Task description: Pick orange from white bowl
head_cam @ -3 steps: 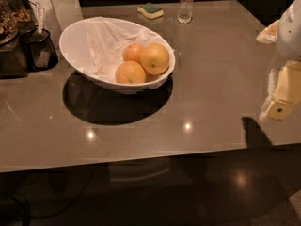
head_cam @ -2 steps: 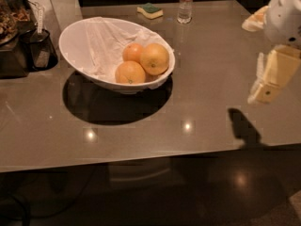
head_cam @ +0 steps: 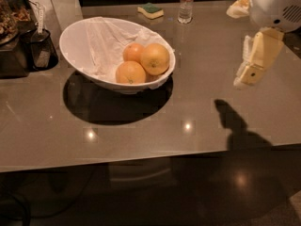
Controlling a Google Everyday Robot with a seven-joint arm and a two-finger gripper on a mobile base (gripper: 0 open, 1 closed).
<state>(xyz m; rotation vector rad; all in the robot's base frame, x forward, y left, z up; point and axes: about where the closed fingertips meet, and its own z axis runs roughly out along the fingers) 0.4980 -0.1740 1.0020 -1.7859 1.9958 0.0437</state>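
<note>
The white bowl (head_cam: 70, 37) stands on the grey table at the left of centre, with a white cloth (head_cam: 106, 44) draped inside it. Three oranges lie in its right half. The largest, pale yellow-orange one (head_cam: 154, 59) sits on the right, against the two smaller oranges (head_cam: 133, 52) (head_cam: 130, 72). My gripper (head_cam: 251, 65) hangs in the air at the right, above the table surface. It is well to the right of the bowl, empty, and pointing down and left.
A water bottle (head_cam: 186, 4) and a yellow-green sponge (head_cam: 150, 10) stand at the table's back edge. A dark cup (head_cam: 41, 48) and a dark appliance (head_cam: 9, 36) crowd the left behind the bowl. The arm's shadow (head_cam: 235, 124) falls near the table's front edge.
The gripper has moved left from the picture's right edge, further in over the table. The bowl and the oranges have not moved.
</note>
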